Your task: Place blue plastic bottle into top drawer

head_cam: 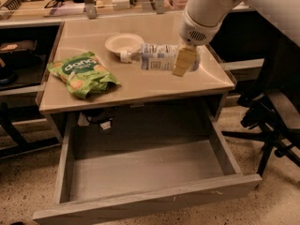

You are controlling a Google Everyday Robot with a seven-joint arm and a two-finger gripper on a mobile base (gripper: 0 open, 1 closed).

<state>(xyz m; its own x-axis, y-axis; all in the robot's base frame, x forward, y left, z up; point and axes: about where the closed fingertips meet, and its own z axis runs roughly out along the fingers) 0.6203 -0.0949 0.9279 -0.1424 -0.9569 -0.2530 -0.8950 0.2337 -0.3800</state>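
The blue plastic bottle (157, 56) is clear with a pale blue-and-white label and a white cap pointing left. It lies level in the air just above the right part of the tan tabletop (140, 86). My gripper (186, 60) is shut on the bottle's right end, with one tan finger (184, 61) across its near side. The top drawer (150, 201) is pulled wide open below the tabletop, and its grey inside holds nothing.
A white bowl (123, 42) sits on the tabletop just behind the bottle's cap. A green snack bag (82, 74) lies at the front left. A black chair base (272, 121) stands to the right of the drawer. Shelves with clutter run along the back.
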